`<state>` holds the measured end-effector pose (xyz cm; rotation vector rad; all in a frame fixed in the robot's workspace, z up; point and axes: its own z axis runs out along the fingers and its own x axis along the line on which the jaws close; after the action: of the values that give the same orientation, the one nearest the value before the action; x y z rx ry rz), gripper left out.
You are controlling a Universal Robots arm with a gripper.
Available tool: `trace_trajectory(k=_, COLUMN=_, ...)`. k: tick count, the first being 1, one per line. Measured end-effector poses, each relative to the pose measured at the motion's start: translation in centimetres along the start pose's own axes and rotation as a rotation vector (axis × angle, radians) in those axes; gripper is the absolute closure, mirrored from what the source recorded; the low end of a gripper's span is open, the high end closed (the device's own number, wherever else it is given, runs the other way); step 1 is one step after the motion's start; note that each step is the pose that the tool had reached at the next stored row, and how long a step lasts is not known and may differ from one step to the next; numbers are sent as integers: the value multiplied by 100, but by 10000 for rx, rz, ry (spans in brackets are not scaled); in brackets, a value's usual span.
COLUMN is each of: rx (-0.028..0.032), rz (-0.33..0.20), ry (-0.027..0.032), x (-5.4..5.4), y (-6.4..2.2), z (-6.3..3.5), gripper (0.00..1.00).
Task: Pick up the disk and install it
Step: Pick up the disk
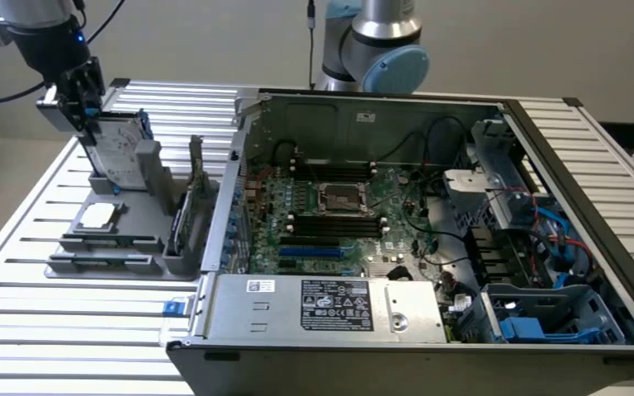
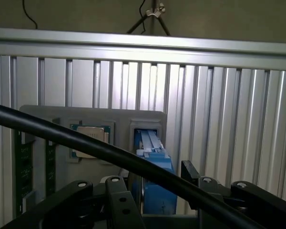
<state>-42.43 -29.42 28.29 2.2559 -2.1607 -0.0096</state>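
The disk (image 1: 122, 148) stands on edge in a slot of the grey holder (image 1: 130, 243), at the exterior view's upper left. Its silver face and thin blue frame both show. My gripper (image 1: 83, 115) hangs right over the disk's top edge, its black fingers pointing down on either side. In the wrist view the disk (image 2: 155, 157) appears edge-on as a blue strip running between the finger links of my gripper (image 2: 155, 188). There is a gap on both sides, so the gripper is open and holds nothing.
An open computer case (image 1: 581, 148) takes up the middle and the exterior view's right, with the power-supply box (image 1: 328, 305) at its front and a blue-lined bay (image 1: 548, 318). The holder also carries a square chip (image 1: 96, 216) and upright cards (image 1: 192, 198). A black cable (image 2: 62, 133) crosses the wrist view.
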Motion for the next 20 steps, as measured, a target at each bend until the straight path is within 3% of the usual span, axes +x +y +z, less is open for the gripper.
trace_trajectory(k=8, rx=0, rz=0, ry=19, x=-1, y=0, z=16, gripper=46)
trace_trajectory(k=10, rx=-1, rz=1, ry=19, x=-1, y=0, z=16, gripper=48)
trace_trajectory(k=13, rx=0, rz=0, ry=20, x=-1, y=0, z=16, gripper=62)
trace_trajectory(k=17, rx=0, rz=1, ry=20, x=-1, y=0, z=17, gripper=62)
trace_trajectory(k=20, rx=1, rz=16, ry=56, x=-1, y=0, z=18, gripper=62)
